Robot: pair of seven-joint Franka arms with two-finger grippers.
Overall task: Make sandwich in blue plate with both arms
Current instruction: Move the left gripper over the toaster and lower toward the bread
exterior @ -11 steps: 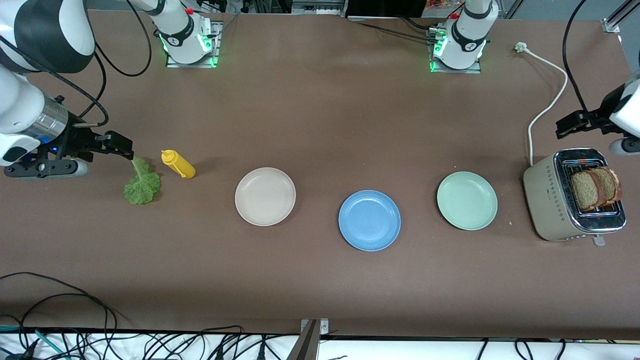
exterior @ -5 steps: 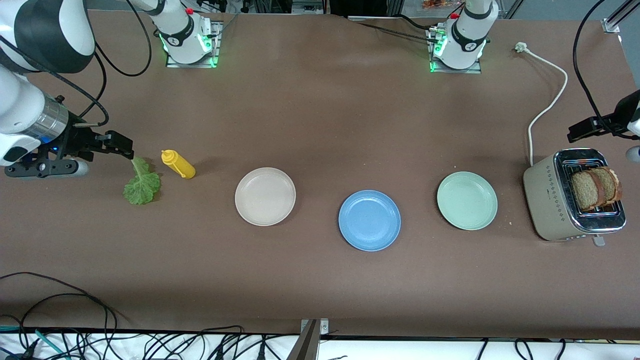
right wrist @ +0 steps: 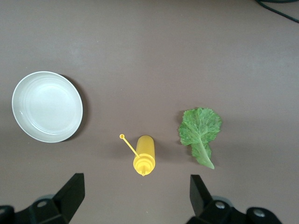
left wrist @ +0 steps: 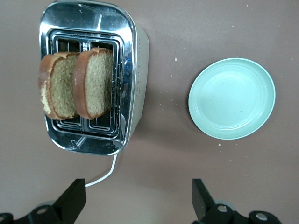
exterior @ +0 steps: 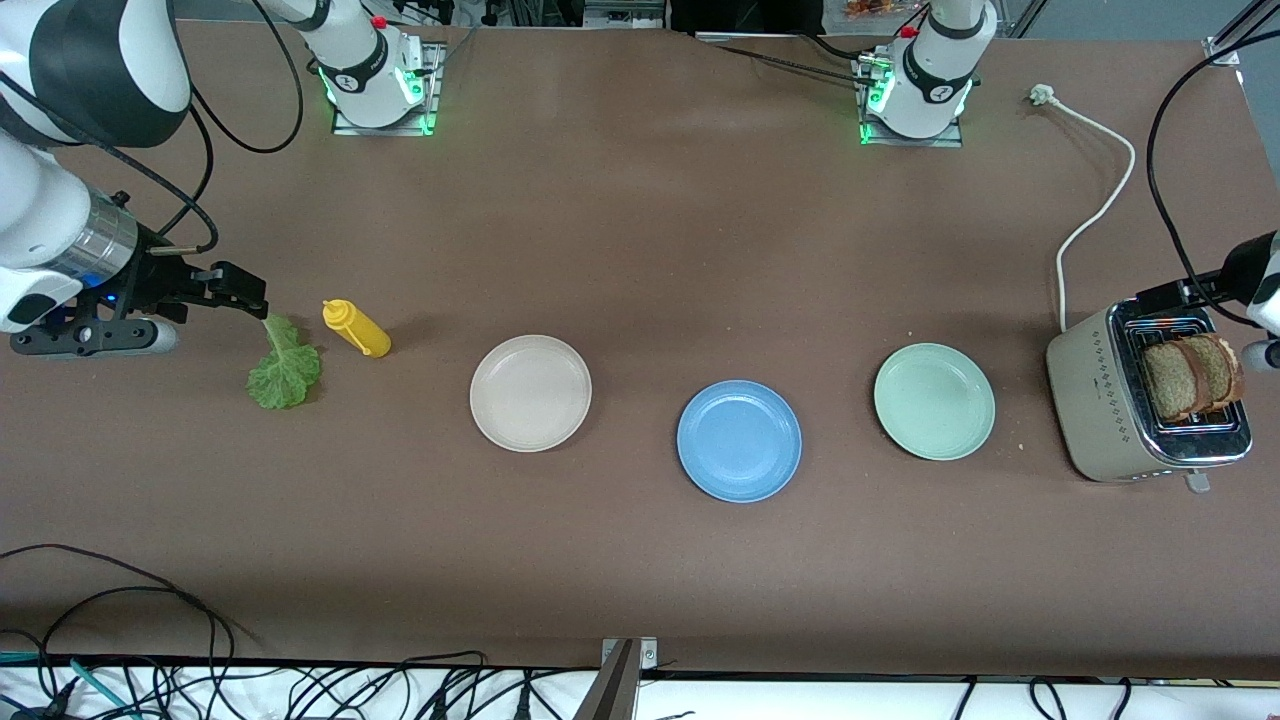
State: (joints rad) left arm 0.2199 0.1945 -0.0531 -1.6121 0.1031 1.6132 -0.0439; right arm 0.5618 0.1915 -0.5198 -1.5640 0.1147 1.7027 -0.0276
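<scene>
On the table, mid-row: blue plate (exterior: pixel 739 441) bare | in toaster (exterior: pixel 1145 395): both bread slices (exterior: pixel 1192 375), left tool (left wrist: pixel 138 198) open above | by lettuce (exterior: pixel 285 365): right tool (right wrist: pixel 135 196) open | nothing assembled yet, all steps left

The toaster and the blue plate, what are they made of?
The toaster looks like metal: its top shines like a mirror, and its cream sides are dull with a small dotted pattern, maybe painted metal or plastic. The blue plate looks like matte plastic: one even colour with no shine, though it could be dull ceramic.
</scene>
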